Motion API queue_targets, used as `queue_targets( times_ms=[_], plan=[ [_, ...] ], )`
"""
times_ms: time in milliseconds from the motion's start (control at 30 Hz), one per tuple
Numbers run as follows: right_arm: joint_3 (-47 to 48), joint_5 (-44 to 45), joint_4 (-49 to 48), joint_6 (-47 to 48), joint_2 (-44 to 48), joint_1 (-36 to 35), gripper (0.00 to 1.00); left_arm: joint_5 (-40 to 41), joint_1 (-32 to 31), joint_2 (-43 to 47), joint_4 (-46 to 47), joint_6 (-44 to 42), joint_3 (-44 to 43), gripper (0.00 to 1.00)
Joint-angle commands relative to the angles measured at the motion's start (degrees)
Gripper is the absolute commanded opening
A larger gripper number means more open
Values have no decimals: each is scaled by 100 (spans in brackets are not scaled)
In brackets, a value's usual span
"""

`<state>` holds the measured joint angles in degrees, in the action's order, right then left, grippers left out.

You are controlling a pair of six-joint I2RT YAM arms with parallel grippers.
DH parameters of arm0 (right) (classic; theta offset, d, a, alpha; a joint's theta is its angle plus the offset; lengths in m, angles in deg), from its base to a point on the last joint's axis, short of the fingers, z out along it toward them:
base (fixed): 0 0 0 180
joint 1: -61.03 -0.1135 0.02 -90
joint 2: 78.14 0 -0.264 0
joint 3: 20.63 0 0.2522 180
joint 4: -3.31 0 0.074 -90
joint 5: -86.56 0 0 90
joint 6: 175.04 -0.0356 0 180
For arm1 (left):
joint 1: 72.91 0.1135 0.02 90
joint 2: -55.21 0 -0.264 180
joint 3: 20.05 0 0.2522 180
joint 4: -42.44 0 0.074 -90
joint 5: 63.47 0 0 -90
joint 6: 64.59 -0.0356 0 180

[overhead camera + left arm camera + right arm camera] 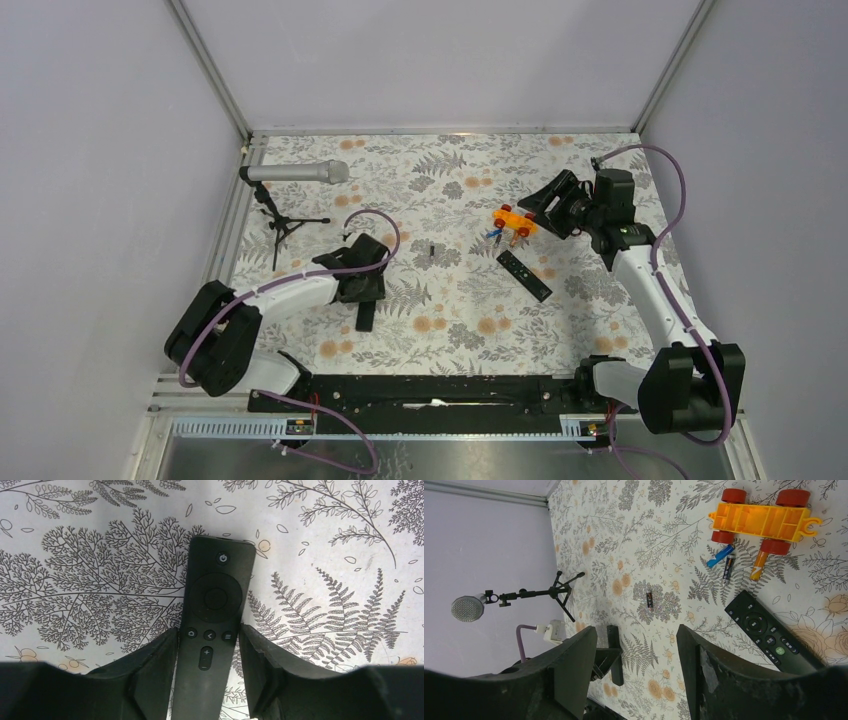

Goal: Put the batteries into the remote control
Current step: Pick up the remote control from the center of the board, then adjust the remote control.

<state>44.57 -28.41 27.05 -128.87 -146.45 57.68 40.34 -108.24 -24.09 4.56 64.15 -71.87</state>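
Observation:
The remote control (216, 610) is a slim black bar lying button face up on the floral table (450, 330). My left gripper (207, 630) straddles it, both fingers pressed against its long edges below the round pad. From above the remote (365, 312) sticks out beneath that gripper (362, 285). Three batteries lie beside the orange toy: a blue one (719, 556), a dark one (728, 567) and an orange one (758, 566). Another battery (649, 600) lies alone mid-table (432, 252). My right gripper (636, 630) hangs open and empty above the table, near the toy (545, 205).
An orange toy cart with red wheels (514, 220) sits at the back right. A second black remote with many buttons (524, 275) lies just in front of it. A grey microphone on a small black tripod (300, 172) stands at the back left. Pale walls enclose the table.

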Motion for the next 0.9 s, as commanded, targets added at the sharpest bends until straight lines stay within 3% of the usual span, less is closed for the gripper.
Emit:
queue_targets(
  times_ms=[0,167,300,367,567,867],
  plan=[
    [-20,-176,-33,-11,90,19,67,31,-161,-243,-76,229,-90,46],
    [-117,-861,-234,207,-8,-131,67,-274,-176,-47,-139,223,-306,41],
    [-161,-814,-389,562,-35,-874,69,-632,-173,420,-151,419,-601,41],
    [-345,-742,-809,520,17,-1396,71,-809,-171,657,-50,529,-746,41],
    [-1392,-724,-3237,-400,323,-2446,83,-1778,-70,1245,690,994,-982,42],
    [-1440,-760,-4370,-745,281,-3253,89,-3064,106,1670,1801,2136,-1222,41]
  ],
)
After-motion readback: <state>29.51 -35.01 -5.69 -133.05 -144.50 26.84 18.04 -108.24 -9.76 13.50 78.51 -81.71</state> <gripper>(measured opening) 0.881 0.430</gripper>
